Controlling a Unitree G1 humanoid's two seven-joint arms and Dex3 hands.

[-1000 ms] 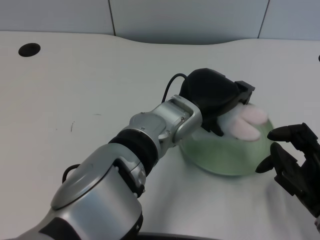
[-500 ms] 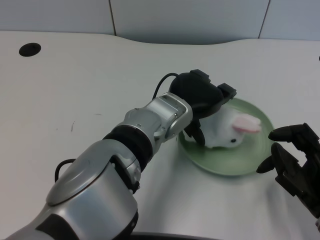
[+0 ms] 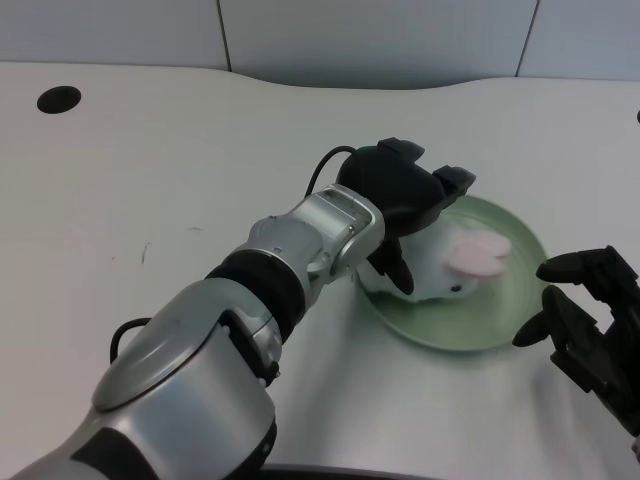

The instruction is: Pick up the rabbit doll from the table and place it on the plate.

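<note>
The white plush rabbit doll (image 3: 455, 268) with pink ears lies on the round green plate (image 3: 500, 325), its rear half hidden behind the black left hand (image 3: 405, 205), whose fingers have opened to release it.

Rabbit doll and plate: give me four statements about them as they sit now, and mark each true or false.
1. The rabbit doll lies on the green plate. True.
2. The left hand is far from the doll, over bare table. False: it is right at the doll, over the plate's left edge.
3. The plate is red. False: it is pale green.
4. The doll is white with pink ears. True.
</note>
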